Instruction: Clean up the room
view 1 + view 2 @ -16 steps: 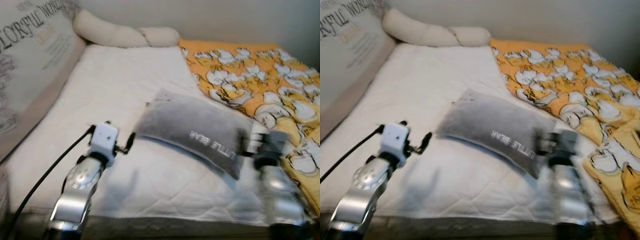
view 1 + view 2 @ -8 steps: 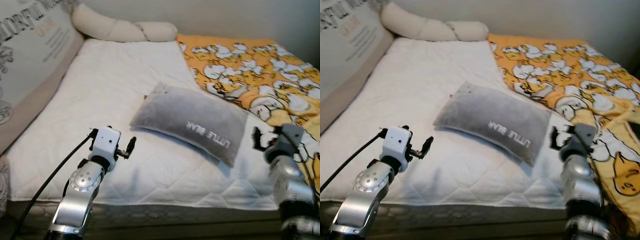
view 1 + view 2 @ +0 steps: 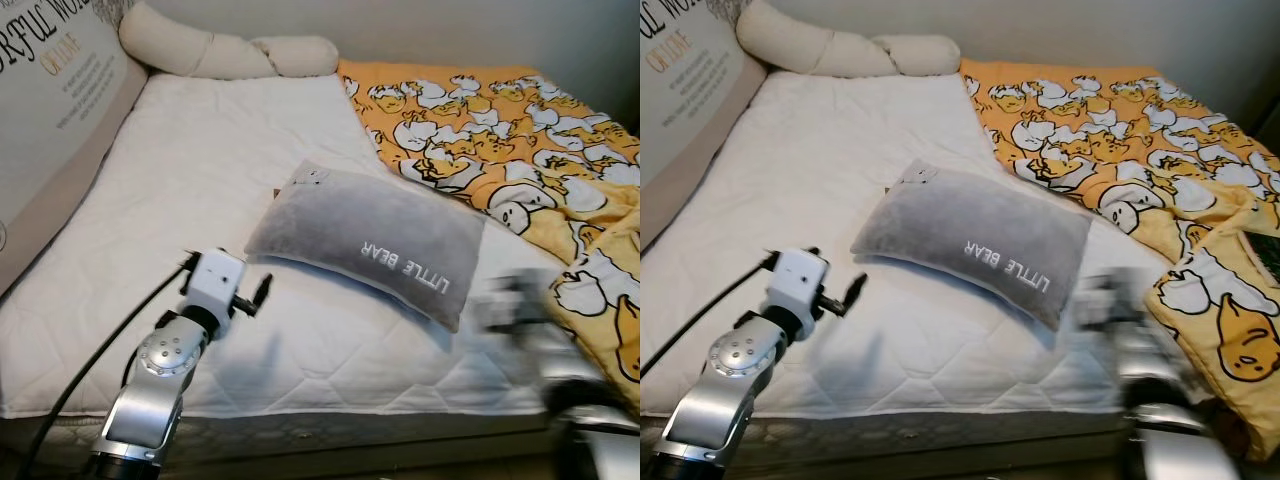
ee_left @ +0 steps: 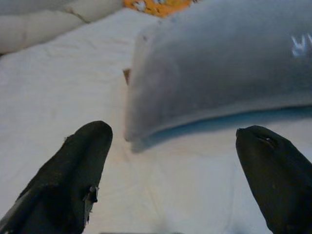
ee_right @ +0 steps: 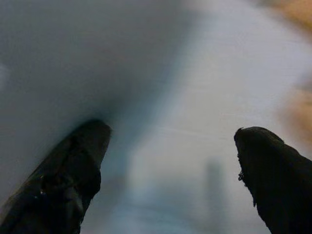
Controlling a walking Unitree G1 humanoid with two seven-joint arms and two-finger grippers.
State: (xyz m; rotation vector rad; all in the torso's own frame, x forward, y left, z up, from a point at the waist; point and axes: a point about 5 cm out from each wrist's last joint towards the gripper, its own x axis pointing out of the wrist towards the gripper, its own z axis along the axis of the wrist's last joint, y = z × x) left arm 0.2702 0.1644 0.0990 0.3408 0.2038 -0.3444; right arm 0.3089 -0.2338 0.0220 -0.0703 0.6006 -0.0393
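A grey pillow printed "LITTLE BEAR" lies slantwise on the white mattress. My left gripper hovers just short of the pillow's left corner, over the sheet. In the left wrist view it is open, with the pillow's corner straight ahead and nothing between the fingers. My right gripper is a motion blur beside the pillow's near right end. In the right wrist view it is open, with the pillow's grey side by one finger.
A rumpled yellow blanket with a duck print covers the bed's right side and hangs over the near right corner. A long cream bolster lies at the head. A large printed cushion leans along the left.
The camera has shifted a little. My right arm came down by the pillow's right end and is now moving fast, blurred, beside it. The left arm and the pillow have hardly moved.
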